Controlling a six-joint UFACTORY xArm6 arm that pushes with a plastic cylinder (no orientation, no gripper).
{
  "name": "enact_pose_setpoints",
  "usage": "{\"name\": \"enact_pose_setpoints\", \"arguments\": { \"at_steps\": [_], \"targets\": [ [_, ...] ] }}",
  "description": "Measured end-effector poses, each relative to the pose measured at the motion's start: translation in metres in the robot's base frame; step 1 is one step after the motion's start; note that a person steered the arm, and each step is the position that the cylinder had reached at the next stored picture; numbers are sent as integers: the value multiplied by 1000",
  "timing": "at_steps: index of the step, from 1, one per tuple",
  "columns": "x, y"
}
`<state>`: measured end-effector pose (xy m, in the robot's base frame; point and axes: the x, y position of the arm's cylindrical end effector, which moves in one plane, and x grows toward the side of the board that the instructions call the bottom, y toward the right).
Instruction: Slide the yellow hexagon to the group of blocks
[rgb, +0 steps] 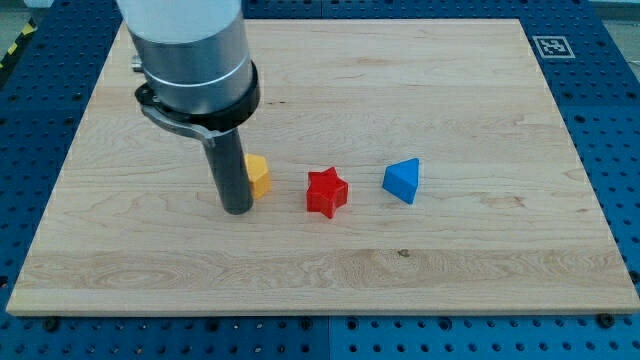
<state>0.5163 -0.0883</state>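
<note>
A yellow hexagon (258, 175) lies on the wooden board (320, 160), left of centre; its left part is hidden behind my rod. My tip (236, 209) rests on the board right against the hexagon's left side. A red star (326, 192) lies a short gap to the hexagon's right. A blue triangle (402, 180) lies further right of the star. The three blocks form a rough row across the board's middle.
The arm's large grey body (190, 50) hangs over the board's upper left. A fiducial tag (549, 45) sits at the board's top right corner. A blue perforated table (610, 150) surrounds the board.
</note>
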Motion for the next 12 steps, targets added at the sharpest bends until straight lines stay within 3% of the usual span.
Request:
{"name": "enact_pose_setpoints", "arguments": {
  "at_steps": [2, 6, 12],
  "targets": [
    [2, 17],
    [-74, 15],
    [-142, -99]
  ]
}}
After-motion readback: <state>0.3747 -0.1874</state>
